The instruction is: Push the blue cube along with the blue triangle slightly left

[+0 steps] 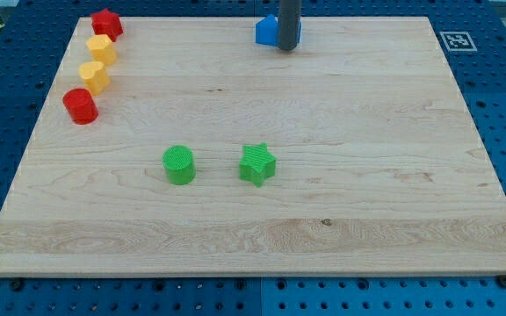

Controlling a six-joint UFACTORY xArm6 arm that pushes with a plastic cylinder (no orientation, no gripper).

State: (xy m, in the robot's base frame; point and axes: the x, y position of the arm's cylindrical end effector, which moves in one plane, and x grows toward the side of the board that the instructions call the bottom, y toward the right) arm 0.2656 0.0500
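Note:
My tip [288,49] rests on the wooden board [262,228] near its top edge, a little right of centre. A blue block [266,31] sits against the rod's left side, with its pointed top showing. A thin sliver of blue [299,33] shows on the rod's right side. The rod hides the middle, so I cannot tell whether this is one blue block or two, nor which is the cube and which the triangle.
At the top left a red block [106,23], two yellow blocks [101,49] [94,76] and a red cylinder [81,105] form a slanted line. A green cylinder [179,165] and a green star [257,164] sit mid-board. A marker tag [455,40] lies off the top right corner.

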